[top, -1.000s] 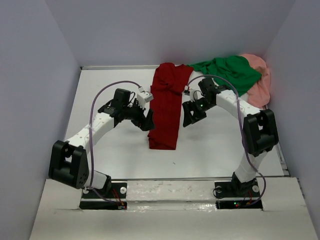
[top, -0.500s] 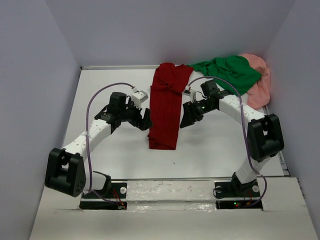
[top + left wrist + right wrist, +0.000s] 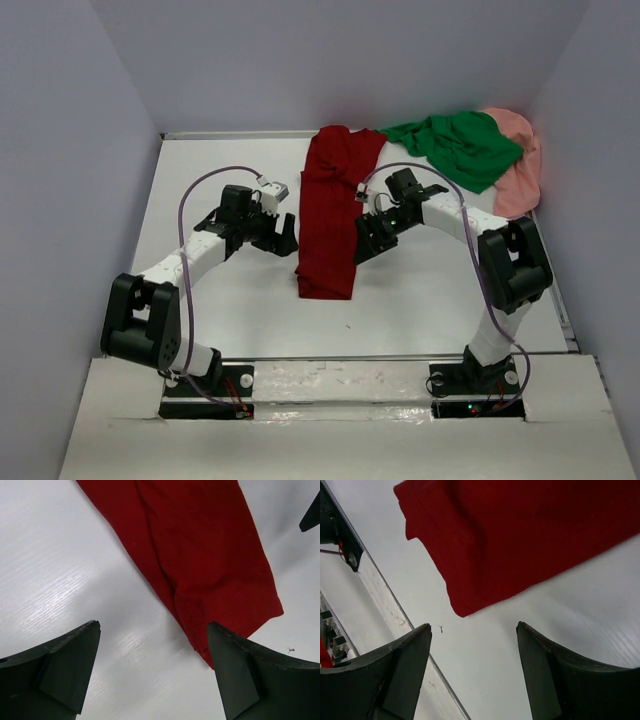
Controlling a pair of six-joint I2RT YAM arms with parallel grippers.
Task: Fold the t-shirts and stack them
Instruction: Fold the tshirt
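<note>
both claws spread beside red shirt

left claw [image 3: 286,240] spread wide, empty, just left of the red shirt [image 3: 328,225]; right claw [image 3: 366,243] also spread, empty, just right of it. shirt lies as a long folded strip mid-frame on the white table [image 3: 230,300]. green shirt [image 3: 460,145] & pink shirt [image 3: 520,170] heaped upper right.

The dark red t-shirt [image 3: 328,215] lies flat on the counter [image 3: 200,180], folded into a long narrow strip that runs between the left end effector [image 3: 287,238] and the right end effector [image 3: 366,240]. Beyond the right one, the bright green t-shirt [image 3: 455,145] sits crumpled, meeting the red shirt's far end. The salmon pink t-shirt [image 3: 520,170] is bunched further right, partly under the green.
</note>
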